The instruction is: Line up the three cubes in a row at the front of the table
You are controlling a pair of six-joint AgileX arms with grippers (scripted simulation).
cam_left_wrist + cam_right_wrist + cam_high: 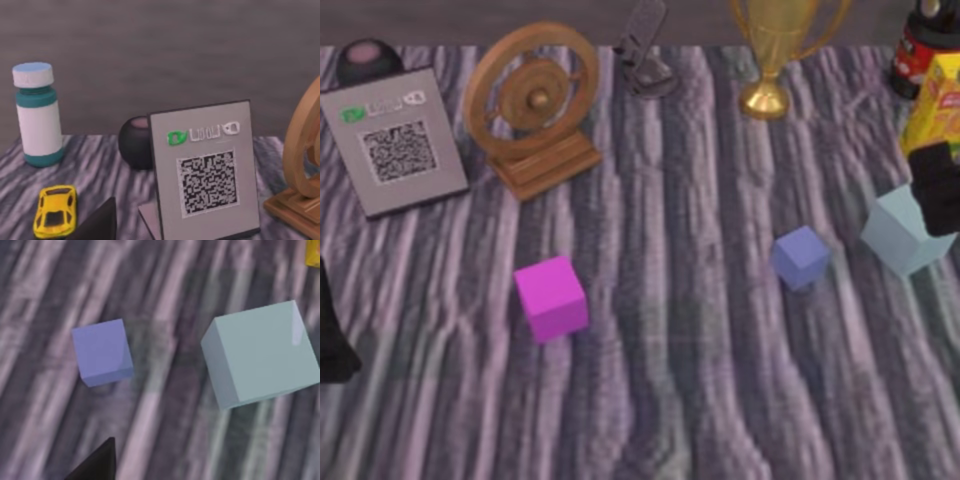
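Here the right gripper [935,185] is hovering over the pale blue-grey cube [905,232]; I cannot tell its opening. The sign [207,172] is showing a QR code, its writing unreadable.

Soft, even light; faint shadows; mild blur.
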